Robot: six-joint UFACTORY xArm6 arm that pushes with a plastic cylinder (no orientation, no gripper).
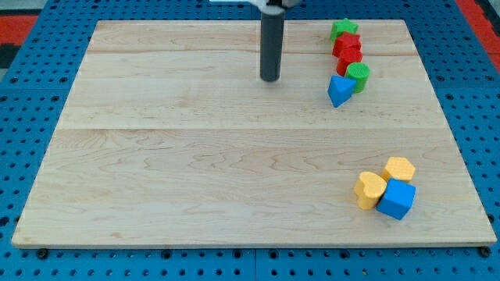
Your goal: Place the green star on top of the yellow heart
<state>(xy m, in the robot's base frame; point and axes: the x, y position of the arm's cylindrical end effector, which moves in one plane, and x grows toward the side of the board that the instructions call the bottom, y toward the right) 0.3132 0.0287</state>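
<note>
The green star [342,29] lies near the view's top right, at the head of a short row of blocks. The yellow heart [369,190] lies near the view's bottom right, touching a blue cube [397,199]. My tip [270,78] rests on the board at the view's top centre, left of the star's row and apart from every block, far above the heart.
Below the star run a red block [348,44], another red block [350,59], a green cylinder [359,76] and a blue triangle [339,90]. A yellow hexagon [400,168] sits above the blue cube. The wooden board [195,156] lies on a blue pegboard.
</note>
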